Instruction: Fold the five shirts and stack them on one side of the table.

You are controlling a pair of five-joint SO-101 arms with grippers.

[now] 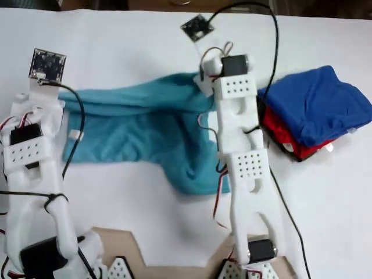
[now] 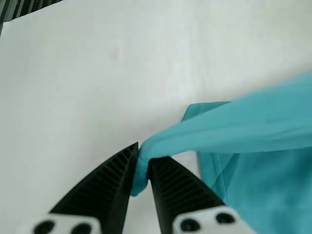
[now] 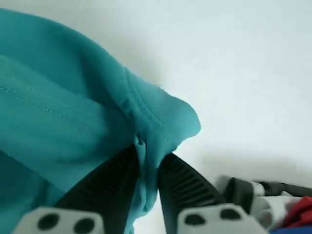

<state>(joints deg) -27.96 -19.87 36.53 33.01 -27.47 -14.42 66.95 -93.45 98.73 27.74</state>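
The white table (image 1: pixel 145 35) takes up pretty much the whole high view. The teal shirt (image 1: pixel 139 133) is spread across the middle of the frame, from the left side to just past centre, with a lump sagging toward lower centre. It looks like a soft, thin knit, and the right wrist view shows a double-stitched hem.

At the right edge is the pile so far: a blue shirt (image 1: pixel 319 104) on top of a red shirt (image 1: pixel 282 136) and a black one, all bundled a bit loosely. By our count that's three done, with the teal one in hand.

The left arm (image 1: pixel 32 151) sits at the left of the frame and the right arm (image 1: pixel 241 133) runs up the centre. The left gripper (image 2: pixel 144 155) is pinched down on a corner of the teal fabric, lifted off the table so the cloth pulls away in a taut band. The right gripper (image 3: pixel 148 156) is clamped on a bunched bit of hem. Both have ribbed black fingers (image 2: pixel 105 183), which should bite fine on thin cloth.

We reckon this is the fold-over step. To do it well, we'd carry both held ends at the same height and pace and hold the edge between them tight — any slack and this floppy knit will wrinkle under itself. Then we'd lay it flat before letting go.
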